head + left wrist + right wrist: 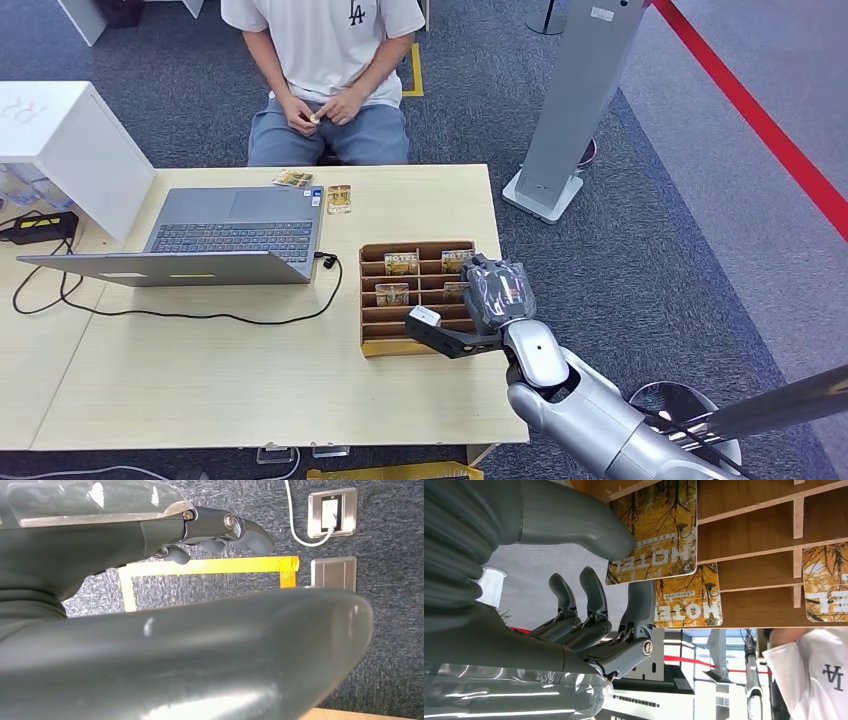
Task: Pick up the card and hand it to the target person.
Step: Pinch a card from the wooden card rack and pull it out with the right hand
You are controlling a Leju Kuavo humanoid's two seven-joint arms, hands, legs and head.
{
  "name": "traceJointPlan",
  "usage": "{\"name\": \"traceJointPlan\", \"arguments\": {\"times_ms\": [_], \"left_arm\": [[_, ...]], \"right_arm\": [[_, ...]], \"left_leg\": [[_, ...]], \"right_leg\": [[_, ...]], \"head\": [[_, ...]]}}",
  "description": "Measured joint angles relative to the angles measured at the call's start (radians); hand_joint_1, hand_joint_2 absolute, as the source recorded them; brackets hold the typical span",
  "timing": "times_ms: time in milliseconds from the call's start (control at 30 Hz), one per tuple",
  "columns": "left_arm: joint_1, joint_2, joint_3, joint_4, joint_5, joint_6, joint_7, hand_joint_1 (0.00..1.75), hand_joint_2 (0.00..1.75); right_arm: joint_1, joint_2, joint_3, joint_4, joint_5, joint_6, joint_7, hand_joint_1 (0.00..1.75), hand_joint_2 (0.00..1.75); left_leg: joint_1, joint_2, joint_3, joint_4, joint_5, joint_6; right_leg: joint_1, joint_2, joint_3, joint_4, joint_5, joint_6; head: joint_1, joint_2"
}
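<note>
Pinching a card [655,532] — right robot hand [589,605], over wooden rack [754,545]

The right hand [497,292] hangs over the right edge of the wooden card rack [372,300], its thumb on a hotel card [654,530]. Thin dividers wall each slot, so reaching in means coming from above. Between the rack and the seated person [325,70] the tabletop [430,200] lies bare but for the loose cards. To the left, the open laptop [215,240] and its black cable [200,315] block the way, with 2 loose cards [315,190] behind it.
</note>
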Motion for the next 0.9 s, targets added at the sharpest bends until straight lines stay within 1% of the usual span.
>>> {"name": "traceJointPlan", "arguments": {"times_ms": [167,333,433,600,767,900], "left_arm": [[0.0,0.0,0.0,0.0,0.002,0.0,0.0,0.0,0.0],[0.0,0.0,0.0,0.0,0.004,0.002,0.0,0.0,0.0],[0.0,0.0,0.0,0.0,0.004,0.003,0.0,0.0,0.0],[0.001,0.0,0.0,0.0,0.003,-0.005,-0.001,0.0,0.0],[0.001,0.002,0.0,0.0,0.002,-0.018,-0.01,0.0,0.0],[0.001,0.003,0.0,0.0,-0.001,-0.021,-0.017,0.0,0.0]], "right_arm": [[-0.001,0.001,0.002,0.0,0.0,0.0,-0.005,1.34,1.75],[-0.001,0.002,0.008,0.0,0.0,-0.002,-0.01,1.38,1.75],[-0.001,0.002,0.01,0.001,0.0,-0.006,-0.011,1.46,1.75],[-0.001,0.002,0.011,0.001,-0.003,-0.01,-0.009,1.64,1.75],[-0.001,0.001,0.011,0.001,-0.005,-0.01,-0.004,1.71,1.75],[0.0,0.001,0.011,0.0,-0.004,-0.01,0.001,1.71,1.75]], "left_leg": [[0.0,0.0,0.0,0.0,0.0,0.0],[0.0,0.0,0.0,0.0,0.0,0.0],[0.0,0.0,0.0,0.0,0.0,0.0],[0.0,0.0,0.0,0.0,0.0,0.0],[0.0,0.0,0.0,0.0,0.0,0.0],[0.0,0.0,0.001,0.0,0.0,0.0]], "right_leg": [[0.0,0.0,0.0,0.0,0.0,0.0],[0.0,0.0,0.0,0.0,0.0,0.0],[0.0,0.0,0.0,0.0,0.0,0.0],[0.0,0.0,0.0,0.0,0.0,0.0],[0.0,0.0,0.0,0.0,0.0,0.0],[0.0,0.0,0.0,0.0,0.0,0.0]], "head": [[0.0,0.0],[-0.001,0.0],[0.0,0.0],[0.0,0.0],[0.0,0.0],[0.0,0.0]]}}
